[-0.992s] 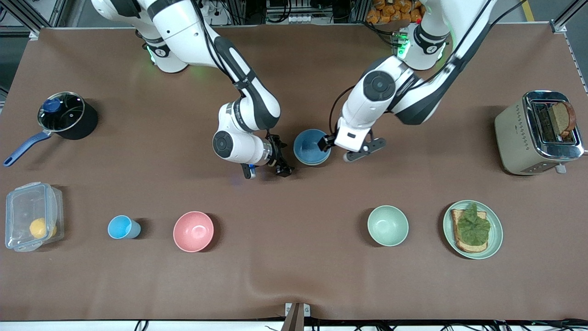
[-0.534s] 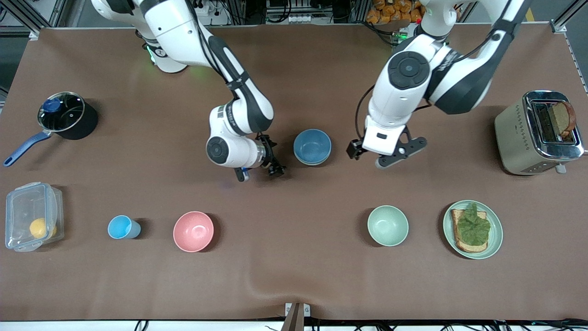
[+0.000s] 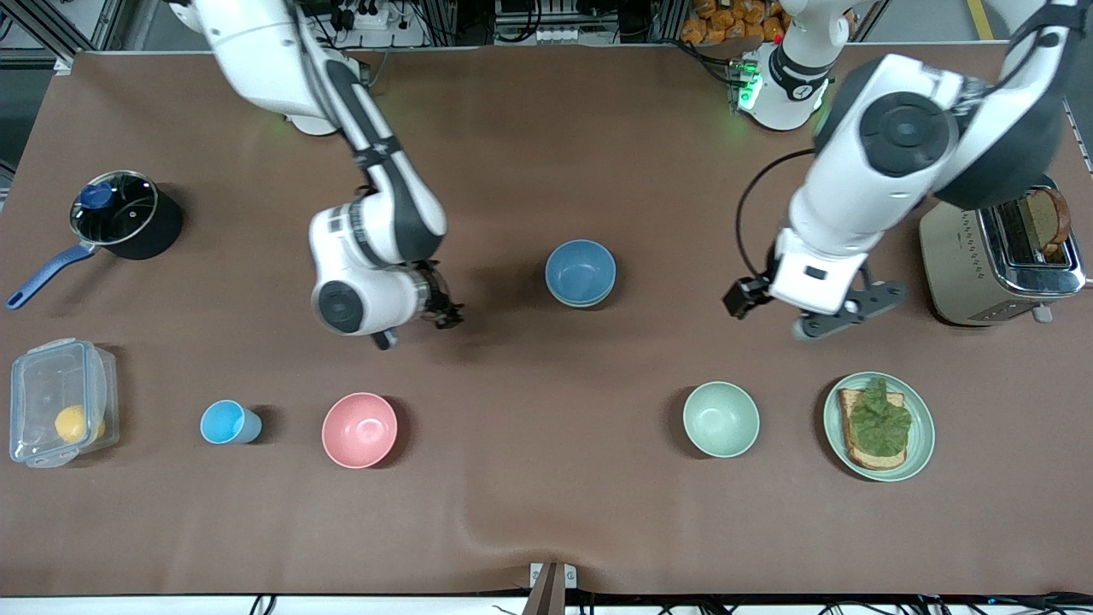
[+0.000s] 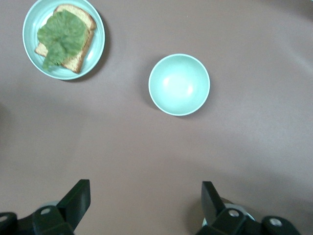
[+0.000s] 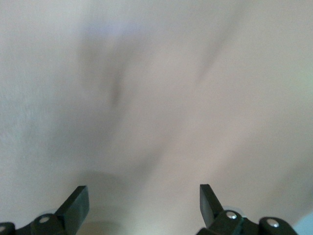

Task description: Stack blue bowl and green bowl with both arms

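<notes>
- The blue bowl [image 3: 581, 272] sits upright near the middle of the brown worktop [image 3: 546, 512], nested in a second bowl of which only a thin greenish rim shows beneath it.
- That lower rim appears to be the green bowl [image 3: 581, 301]; the stack stands free, touched by neither arm.
- The left tool [image 3: 773, 313] hangs over bare worktop between the stack and the toaster [image 3: 999, 248], its fingers [image 4: 76, 200] spread wide with nothing between them.
- The right tool [image 3: 418, 325] hangs over bare worktop toward the right arm's end, beside the stack and well apart from it; its fingers [image 5: 73, 203] are likewise spread and empty.
- A paler mint bowl [image 3: 721, 418] stands nearer the front camera than the stack; the left wrist view shows it [image 4: 179, 84] empty.
- Just beside it, toward the left arm's end, a green plate [image 3: 920, 444] carries a slice of toast topped with a lettuce leaf [image 3: 879, 423].
- The toaster holds a slice of bread [image 3: 1043, 218] in one slot.
- Toward the right arm's end lie a pink bowl [image 3: 359, 430], a light-blue cup [image 3: 224, 422] and a clear lidded container [image 3: 60, 401] with a yellow fruit inside.
- A black saucepan [image 3: 128, 218] with a glass lid and blue handle stands farther from the camera than the container.
- No readable brand, label or writing shows on anything.
</notes>
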You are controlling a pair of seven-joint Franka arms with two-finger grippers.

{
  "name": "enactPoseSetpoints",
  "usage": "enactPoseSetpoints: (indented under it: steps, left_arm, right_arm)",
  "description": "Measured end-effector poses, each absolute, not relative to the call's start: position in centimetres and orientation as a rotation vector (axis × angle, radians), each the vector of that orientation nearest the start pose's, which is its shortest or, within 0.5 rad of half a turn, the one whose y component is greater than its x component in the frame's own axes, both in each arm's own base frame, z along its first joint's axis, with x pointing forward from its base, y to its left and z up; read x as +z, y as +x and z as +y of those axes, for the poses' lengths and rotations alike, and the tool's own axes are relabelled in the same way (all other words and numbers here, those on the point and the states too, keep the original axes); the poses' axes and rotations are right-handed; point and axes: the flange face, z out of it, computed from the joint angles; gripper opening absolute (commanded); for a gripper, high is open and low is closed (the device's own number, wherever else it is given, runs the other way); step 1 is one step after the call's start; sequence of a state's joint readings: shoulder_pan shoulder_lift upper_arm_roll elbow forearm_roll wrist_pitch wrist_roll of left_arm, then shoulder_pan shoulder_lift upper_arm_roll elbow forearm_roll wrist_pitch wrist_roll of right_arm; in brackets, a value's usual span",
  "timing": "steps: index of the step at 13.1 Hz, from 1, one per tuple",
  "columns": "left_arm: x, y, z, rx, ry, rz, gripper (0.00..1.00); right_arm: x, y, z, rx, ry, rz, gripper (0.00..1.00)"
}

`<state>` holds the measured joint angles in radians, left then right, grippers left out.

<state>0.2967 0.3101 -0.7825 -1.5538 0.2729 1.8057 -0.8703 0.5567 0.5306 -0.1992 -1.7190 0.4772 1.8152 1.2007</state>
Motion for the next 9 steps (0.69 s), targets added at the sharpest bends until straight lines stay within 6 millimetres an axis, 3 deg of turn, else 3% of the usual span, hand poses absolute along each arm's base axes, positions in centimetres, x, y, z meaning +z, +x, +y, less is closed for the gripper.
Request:
enactPoseSetpoints:
  steps: [3, 5, 9]
  left_arm:
    - [53.7, 59.8, -20.4, -0.049, -3.095, -0.483, 1.0]
    - [55.4, 60.1, -17.5, -0.038, -3.118, -0.417, 1.0]
    - [57.1, 60.2, -10.9, 0.013, -3.143, -0.244, 1.0]
  right_arm:
    - [32.2, 58.9, 15.5, 0.806, -2.77, 1.292, 1.0]
    - [36.7, 59.3, 9.1, 0.723, -2.859, 1.129, 1.0]
    - [43.1, 58.5, 0.1, 0.61, -2.957, 0.743, 1.0]
